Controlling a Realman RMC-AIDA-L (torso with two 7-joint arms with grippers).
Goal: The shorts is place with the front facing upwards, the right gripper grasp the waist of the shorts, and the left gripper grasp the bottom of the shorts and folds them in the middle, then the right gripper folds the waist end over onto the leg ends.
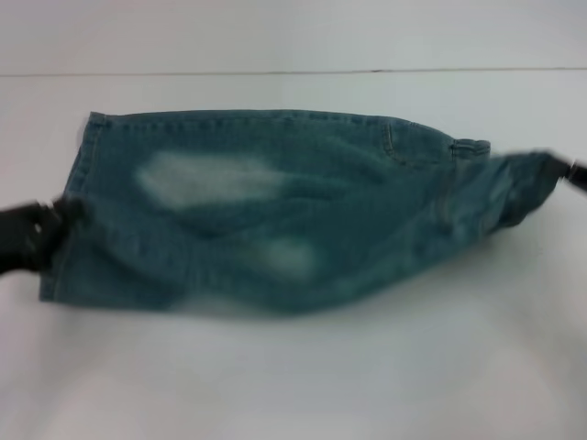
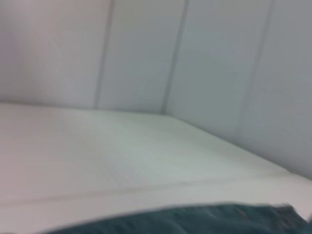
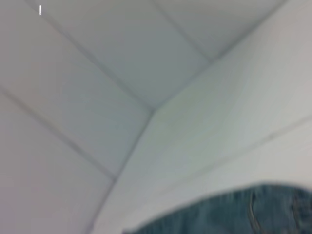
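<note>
The blue-green denim shorts (image 1: 275, 211) hang stretched across the middle of the head view, with two pale faded patches facing up. At the left, my left gripper (image 1: 50, 229) is shut on the bottom of the shorts, the straight leg hems (image 1: 75, 197). The waist (image 1: 514, 188) is drawn to a narrow point at the far right, where my right gripper (image 1: 561, 170) is shut on it, mostly cut off by the picture's edge. Each wrist view catches only a strip of the denim: shorts (image 2: 204, 219) in the left one, shorts (image 3: 234, 214) in the right one. Neither shows fingers.
A white table (image 1: 293, 376) lies under and around the shorts. Its back edge meets a pale wall (image 1: 293, 37) behind. Nothing else stands on the surface in view.
</note>
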